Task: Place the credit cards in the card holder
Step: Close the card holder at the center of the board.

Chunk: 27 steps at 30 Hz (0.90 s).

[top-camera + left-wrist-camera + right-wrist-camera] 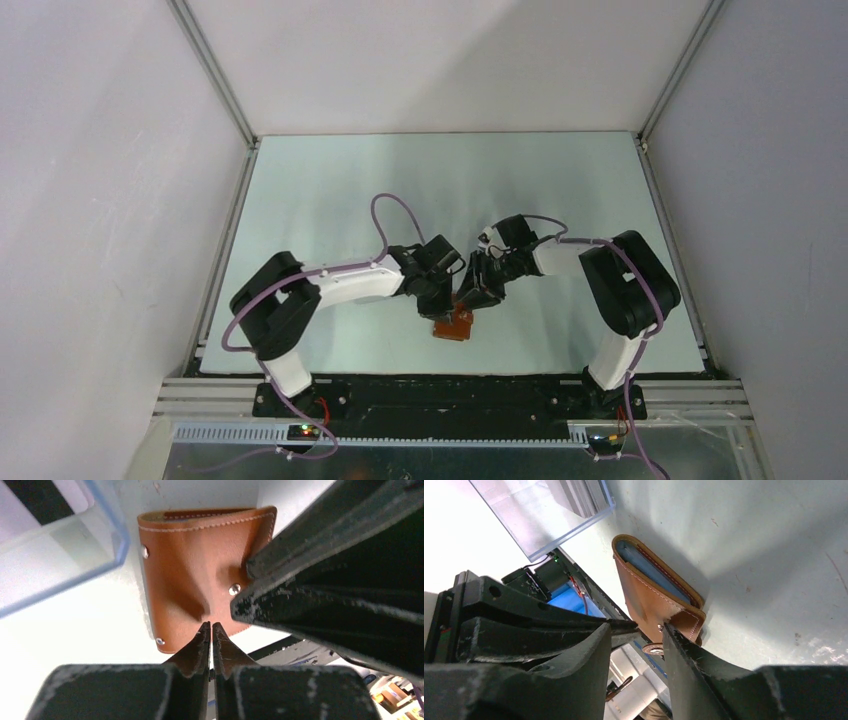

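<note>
The card holder (195, 565) is a tan-brown leather wallet lying folded on the table, also seen in the top view (454, 325). Its pale blue-grey pockets (651, 575) show at the fold, and its snap tab (689, 622) sticks out. My left gripper (210, 626) is shut, its tips at the wallet's near edge with nothing visible between them. My right gripper (638, 630) is open, one finger (684, 655) against the snap tab. From the left wrist a dark finger of my right gripper presses on the wallet beside a snap stud. Credit cards show in a clear plastic box.
A clear plastic box (60, 545) stands on the table just beside the wallet. Thin grey cards (581, 495) lean inside it. The two arms meet over the wallet near the table's front edge (450, 375). White walls enclose the table.
</note>
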Each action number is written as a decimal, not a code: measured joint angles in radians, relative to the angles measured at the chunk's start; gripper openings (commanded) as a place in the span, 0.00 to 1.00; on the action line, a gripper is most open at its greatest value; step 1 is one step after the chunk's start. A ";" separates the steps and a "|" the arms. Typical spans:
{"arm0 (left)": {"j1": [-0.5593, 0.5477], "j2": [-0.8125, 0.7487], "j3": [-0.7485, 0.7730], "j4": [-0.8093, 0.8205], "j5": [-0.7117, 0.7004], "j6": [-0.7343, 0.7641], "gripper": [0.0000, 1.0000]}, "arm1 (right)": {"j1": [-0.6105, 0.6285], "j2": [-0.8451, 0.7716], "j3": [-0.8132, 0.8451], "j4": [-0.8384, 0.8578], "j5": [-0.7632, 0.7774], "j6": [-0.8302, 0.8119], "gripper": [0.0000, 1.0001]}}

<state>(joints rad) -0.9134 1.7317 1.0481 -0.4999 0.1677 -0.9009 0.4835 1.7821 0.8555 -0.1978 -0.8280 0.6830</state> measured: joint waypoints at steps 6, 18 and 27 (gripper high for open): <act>0.024 -0.110 -0.033 -0.002 0.009 0.001 0.19 | 0.000 -0.002 0.000 0.036 -0.001 0.019 0.51; 0.071 -0.119 -0.053 0.163 0.165 -0.010 0.29 | -0.027 -0.022 0.010 0.050 0.008 0.003 0.42; 0.065 -0.052 -0.067 0.200 0.176 -0.018 0.27 | -0.015 0.023 0.040 -0.013 0.050 -0.056 0.40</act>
<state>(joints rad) -0.8482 1.6798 0.9813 -0.3004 0.3439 -0.9188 0.4686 1.8050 0.8955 -0.2111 -0.7780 0.6273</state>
